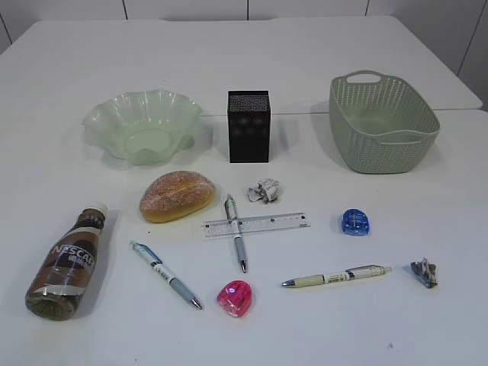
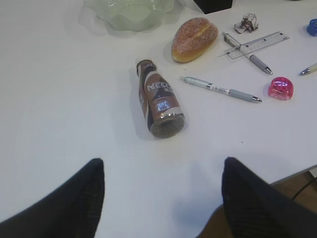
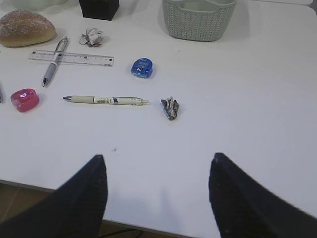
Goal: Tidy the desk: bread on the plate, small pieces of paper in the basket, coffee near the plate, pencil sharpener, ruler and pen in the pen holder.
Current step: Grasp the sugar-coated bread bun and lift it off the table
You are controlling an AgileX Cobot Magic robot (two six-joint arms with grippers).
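A pale wall of flat white panels (image 1: 305, 8), divided by thin dark vertical seams, ran along the top of the exterior view. In both wrist views, a patch of brown floor (image 2: 297, 184) showed at the bottom, blurred and lacking detail.

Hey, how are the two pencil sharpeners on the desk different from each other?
The pink sharpener sits at the front between two pens; the blue sharpener lies farther right, just past the ruler's end. Pink is translucent magenta, blue is translucent blue with a pale patch on top. Both are small, rounded and lie loose on the desk.
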